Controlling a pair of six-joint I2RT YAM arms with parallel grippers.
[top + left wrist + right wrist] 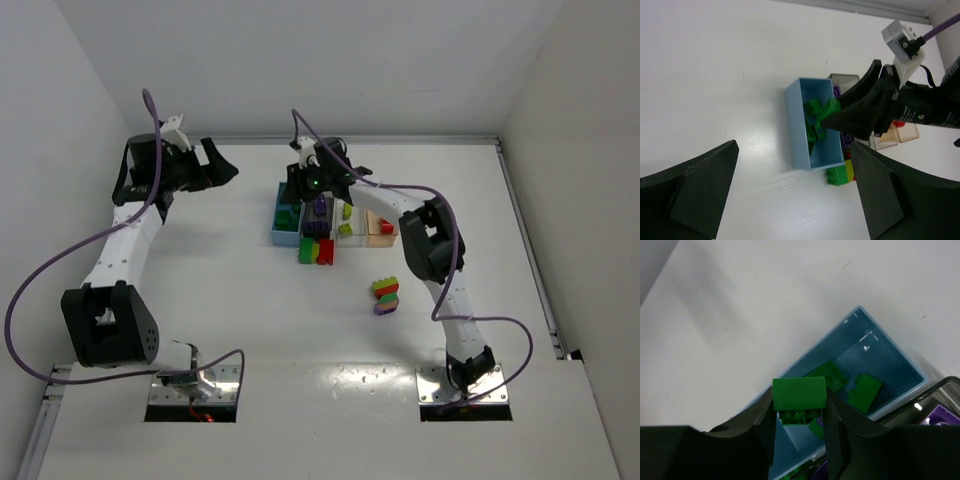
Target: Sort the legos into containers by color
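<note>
One green lego (pixel 799 394) clamped in right jaws over blue bin (pixel 885 360), left jaws spread wide, empty

Low in the frame, the right gripper (pixel 800 401) pinches a green lego (pixel 799 394) between its fingers, above the blue bin (pixel 855 339) slanting toward the right edge, more green legos (pixel 865 392) lying inside.
</note>
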